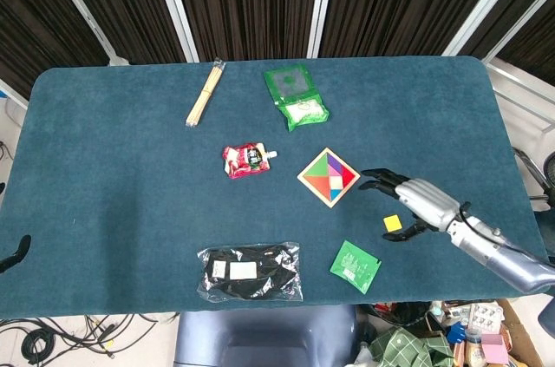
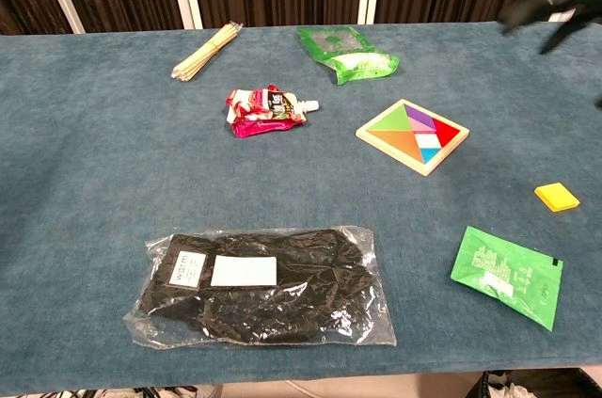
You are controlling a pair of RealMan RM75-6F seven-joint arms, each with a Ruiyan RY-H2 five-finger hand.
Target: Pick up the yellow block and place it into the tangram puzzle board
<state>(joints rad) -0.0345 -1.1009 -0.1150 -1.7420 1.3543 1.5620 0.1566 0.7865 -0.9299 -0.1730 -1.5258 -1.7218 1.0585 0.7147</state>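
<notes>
The yellow block [image 1: 392, 223] [image 2: 557, 197] lies flat on the blue cloth, right of the tangram board [image 1: 329, 177] [image 2: 413, 135]. The board is a wooden square holding coloured pieces. My right hand [image 1: 418, 201] hovers above the block with its fingers spread and nothing in them; the thumb curves past the block's near side. In the chest view only dark fingers [image 2: 555, 3] of that hand show at the top right. My left hand shows only its fingertips, at the left edge of the head view.
A green sachet [image 1: 355, 266] lies near the front edge below the block. A black bagged item [image 1: 251, 271], a red pouch [image 1: 248, 160], a green packet [image 1: 296, 96] and a chopstick bundle [image 1: 205, 93] are spread over the table.
</notes>
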